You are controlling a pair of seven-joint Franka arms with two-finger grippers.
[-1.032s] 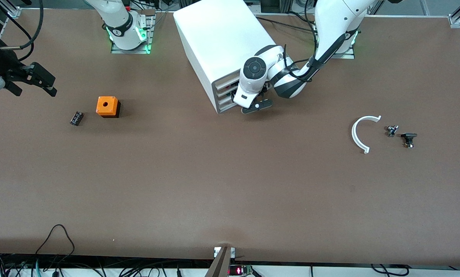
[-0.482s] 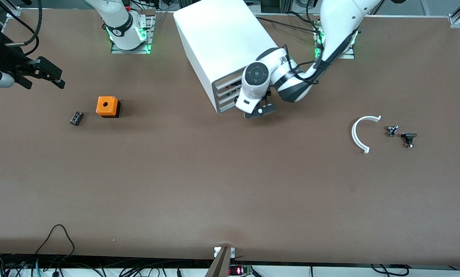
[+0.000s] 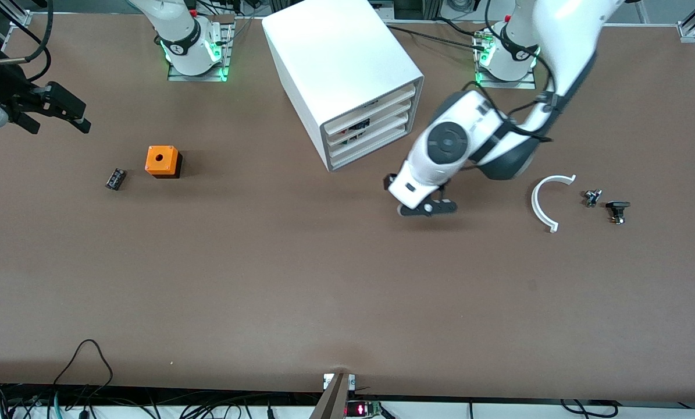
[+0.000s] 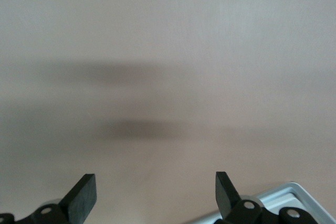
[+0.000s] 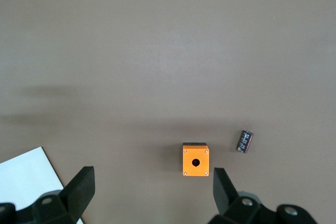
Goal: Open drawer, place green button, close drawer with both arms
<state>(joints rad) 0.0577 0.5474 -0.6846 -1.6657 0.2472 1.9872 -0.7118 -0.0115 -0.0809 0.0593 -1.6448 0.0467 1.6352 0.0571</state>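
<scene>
The white cabinet (image 3: 338,61) stands near the robots' bases, between them. All its drawers sit flush, including the lowest drawer (image 3: 373,148). No button shows in any view. My left gripper (image 3: 415,201) hangs open over bare table, nearer the front camera than the cabinet and toward the left arm's end. In the left wrist view the left gripper (image 4: 156,192) has only tabletop between its fingers. My right gripper (image 3: 53,116) hovers open and empty at the right arm's end of the table. The right wrist view shows the right gripper (image 5: 152,190) with wide-apart fingers.
An orange box with a hole (image 3: 162,161) (image 5: 195,160) and a small black cylinder (image 3: 115,178) (image 5: 244,141) lie toward the right arm's end. A white curved piece (image 3: 540,203) and two small dark parts (image 3: 591,197) (image 3: 617,210) lie toward the left arm's end.
My left gripper has pulled away from the cabinet's drawer fronts, moving toward the front camera and the left arm's end. The right gripper has shifted only slightly.
</scene>
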